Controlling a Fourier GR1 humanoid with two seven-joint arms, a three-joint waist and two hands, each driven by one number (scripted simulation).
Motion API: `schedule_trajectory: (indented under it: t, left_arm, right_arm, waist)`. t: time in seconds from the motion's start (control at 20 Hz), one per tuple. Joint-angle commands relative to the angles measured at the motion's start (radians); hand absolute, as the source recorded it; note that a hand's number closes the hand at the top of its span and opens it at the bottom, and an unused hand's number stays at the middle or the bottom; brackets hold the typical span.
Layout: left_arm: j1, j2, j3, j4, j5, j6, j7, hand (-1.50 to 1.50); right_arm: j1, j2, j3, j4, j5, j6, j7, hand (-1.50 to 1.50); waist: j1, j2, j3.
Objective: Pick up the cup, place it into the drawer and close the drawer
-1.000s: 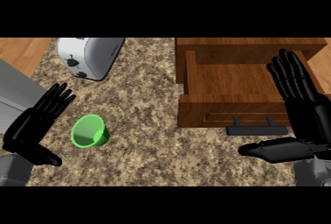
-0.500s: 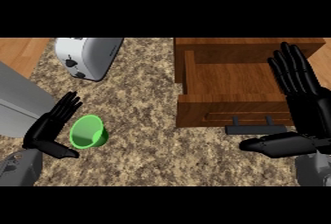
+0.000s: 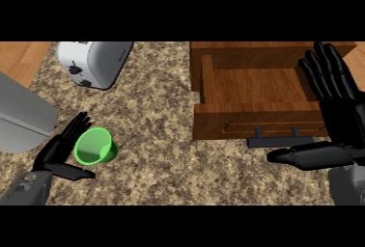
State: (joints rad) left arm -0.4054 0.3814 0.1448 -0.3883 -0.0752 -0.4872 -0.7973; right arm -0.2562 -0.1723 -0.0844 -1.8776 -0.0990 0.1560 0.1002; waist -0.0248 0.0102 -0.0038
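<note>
Down at lower left of the frame, left hand (image 3: 63, 150) has fingers straight and spread, pointing up along the left side of the green cup (image 3: 95, 146), thumb stuck out below it; fingers look right against the cup's rim but aren't curled round it. Cup stands upright on the speckled counter (image 3: 157, 120), open mouth facing up toward the view, well apart from the drawer (image 3: 253, 94). At right edge, right hand (image 3: 341, 116) is open too, fingers straight and pointing up over the drawer's right side, thumb reaching left just below the drawer front, near its dark handle (image 3: 279, 140). Drawer is pulled out, upper right, wooden inside showing. White toaster (image 3: 92, 60) sits upper left, w/ a grey object (image 3: 21, 118) at the left edge.
</note>
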Motion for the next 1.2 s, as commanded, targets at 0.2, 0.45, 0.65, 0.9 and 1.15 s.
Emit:
schedule_trajectory:
  t: [0.2, 0.45, 0.65, 0.9, 1.15]
  left_arm:
    - [-0.058, -0.034, -0.008, 0.117, -0.024, -0.061, -0.184, -1.5]
    - [-0.054, -0.049, -0.02, 0.145, -0.041, -0.038, -0.238, -1.5]
    - [-0.078, -0.072, -0.02, 0.161, -0.044, -0.002, -0.254, -1.5]
    - [-0.068, -0.076, -0.042, 0.177, -0.064, -0.035, -0.285, -1.5]
    - [-0.112, -0.066, -0.033, 0.189, -0.043, -0.112, -0.239, -1.5]
  right_arm:
    - [-0.073, -0.017, -0.013, 0.056, -0.006, 0.002, 0.031, -1.5]
    - [-0.011, -0.03, -0.02, 0.023, -0.031, 0.041, 0.009, -1.5]
    - [-0.03, -0.037, -0.05, 0.015, -0.06, 0.032, 0.038, -1.5]
    - [-0.017, -0.03, -0.019, -0.009, -0.034, 0.031, 0.042, -1.5]
    - [0.007, -0.036, -0.039, -0.018, -0.052, 0.043, 0.024, -1.5]
  waist:
    - [-0.002, 0.004, -0.001]
    - [-0.013, 0.007, -0.002]
    - [-0.022, 0.008, -0.003]
    - [-0.015, 0.004, -0.002]
    - [-0.025, 0.006, -0.002]
